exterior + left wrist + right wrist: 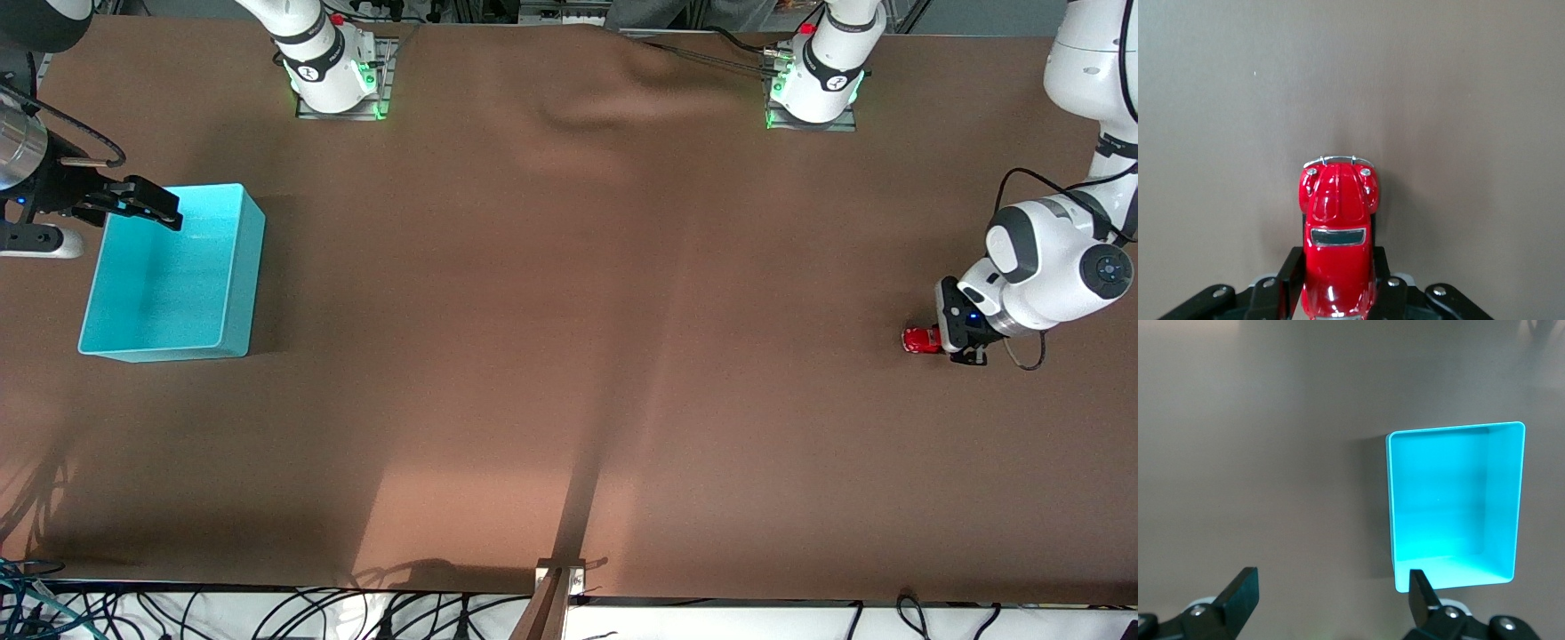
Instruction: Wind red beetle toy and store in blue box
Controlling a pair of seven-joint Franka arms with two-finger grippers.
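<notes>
Gripping the beetle at the left arm's end of the surface, ready for winding.

At the right of the front view, the left gripper is down low with its fingers closed on the toy's rear flanks, nose pointing away from the wrist. The car looks to be on or just above the surface; a hold that low would suit dragging it backward to load a pull-back spring, though I cannot see the wheels. Near the edge at the right arm's end, the box sits open-topped and empty. The right gripper hangs over its rim with fingers spread wide, holding nothing, apparently waiting near the box.
</notes>
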